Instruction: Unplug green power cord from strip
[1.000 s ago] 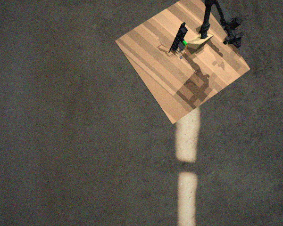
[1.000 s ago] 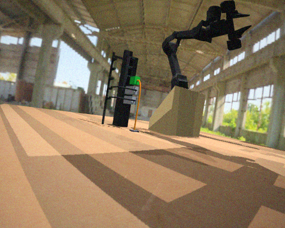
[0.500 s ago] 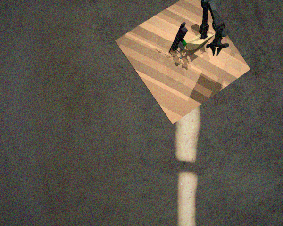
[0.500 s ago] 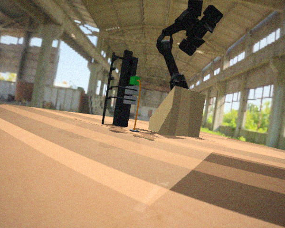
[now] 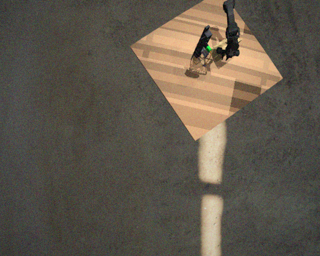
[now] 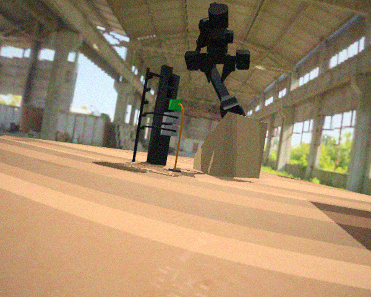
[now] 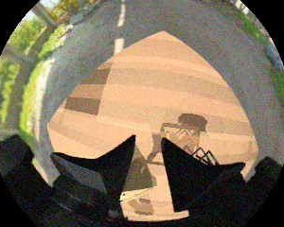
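The black power strip (image 5: 201, 44) (image 6: 158, 140) stands upright on the table. The green plug (image 5: 208, 48) (image 6: 175, 104) sits against its side facing the arm, at upper-middle height. An orange cord (image 6: 179, 137) runs from the plug down to the tabletop. My gripper (image 5: 226, 58) (image 6: 216, 80) (image 7: 149, 139) is partly open and empty. In the exterior view it hangs above and to the right of the plug, clear of plug, cord and strip. The plug is not clearly visible in the wrist view.
A grey block (image 6: 170, 122) sits on the strip just below the green plug. A thin black rack with prongs (image 6: 141, 111) stands at the strip's other side. The arm stands on a tan pedestal (image 6: 246, 146) to the right of the strip. The wooden table (image 5: 182, 90) (image 6: 179, 223) has shadows across it.
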Robot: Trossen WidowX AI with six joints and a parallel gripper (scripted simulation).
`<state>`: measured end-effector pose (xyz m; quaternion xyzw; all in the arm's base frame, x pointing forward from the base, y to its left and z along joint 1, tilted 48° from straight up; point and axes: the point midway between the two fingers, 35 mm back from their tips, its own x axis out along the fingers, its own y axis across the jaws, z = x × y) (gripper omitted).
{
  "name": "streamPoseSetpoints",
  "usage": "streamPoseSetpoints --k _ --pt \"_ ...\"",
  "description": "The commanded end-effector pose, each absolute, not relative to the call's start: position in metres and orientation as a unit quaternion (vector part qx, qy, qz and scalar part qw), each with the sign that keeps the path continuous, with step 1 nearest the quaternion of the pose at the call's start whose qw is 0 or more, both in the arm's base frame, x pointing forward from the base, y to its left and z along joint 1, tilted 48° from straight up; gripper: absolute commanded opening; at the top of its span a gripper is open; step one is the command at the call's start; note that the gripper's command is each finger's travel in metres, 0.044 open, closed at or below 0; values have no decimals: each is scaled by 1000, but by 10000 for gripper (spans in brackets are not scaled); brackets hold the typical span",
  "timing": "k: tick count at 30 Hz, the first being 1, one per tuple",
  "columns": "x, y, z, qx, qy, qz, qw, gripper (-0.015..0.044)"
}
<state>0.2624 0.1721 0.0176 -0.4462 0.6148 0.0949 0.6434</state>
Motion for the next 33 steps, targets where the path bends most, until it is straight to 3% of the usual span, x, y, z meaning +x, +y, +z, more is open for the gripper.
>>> streamPoseSetpoints --k 1,7,33 --pt "274 104 52 -597 651 172 436 160" --pt "278 62 79 -649 666 240 279 160" --pt "278 47 94 -649 666 242 275 160"
